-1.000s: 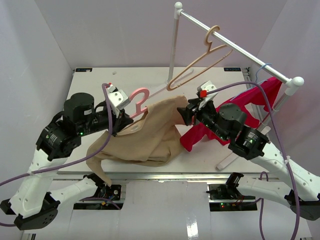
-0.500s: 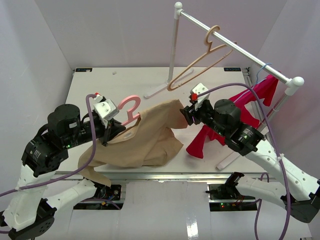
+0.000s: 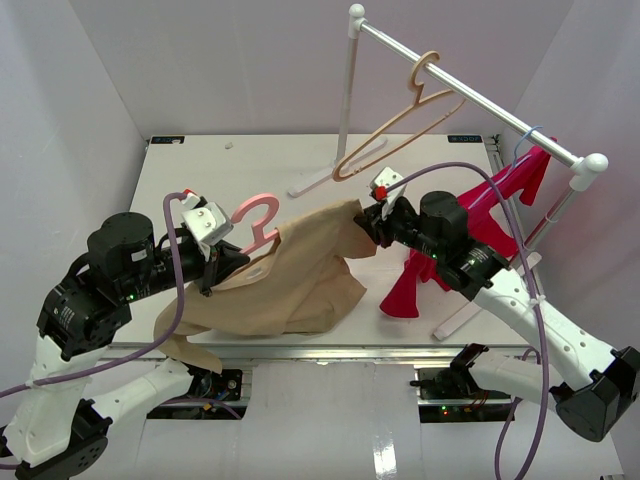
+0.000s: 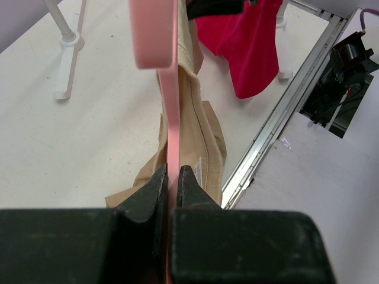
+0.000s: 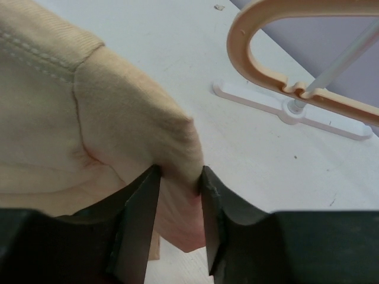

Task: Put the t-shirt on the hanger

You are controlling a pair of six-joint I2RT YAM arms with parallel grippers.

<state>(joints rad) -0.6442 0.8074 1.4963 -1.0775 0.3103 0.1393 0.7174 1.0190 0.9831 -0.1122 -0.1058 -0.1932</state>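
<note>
The tan t-shirt (image 3: 300, 272) hangs in the air over the table's front half, its neck threaded on the pink hanger (image 3: 262, 216). My left gripper (image 3: 228, 262) is shut on the hanger's thin bar (image 4: 169, 118), seen edge-on between the jaws of that gripper (image 4: 172, 177), with the t-shirt (image 4: 204, 142) draped behind. My right gripper (image 3: 362, 222) is at the shirt's right shoulder. In the right wrist view its jaws press both sides of a fold of the t-shirt (image 5: 89, 118), the gripper (image 5: 179, 174) closing on that cloth.
A white clothes rack (image 3: 470, 95) crosses the back right, carrying a peach hanger (image 3: 400, 125) and a thin blue hanger (image 3: 525, 140). A magenta garment (image 3: 420, 275) hangs under my right arm. The rack's foot (image 5: 284, 106) stands on the white table (image 3: 200, 170).
My right gripper has moved down and left and narrowed onto the shirt's shoulder. My left arm drew the hanger leftward, then held still. The magenta garment swung right.
</note>
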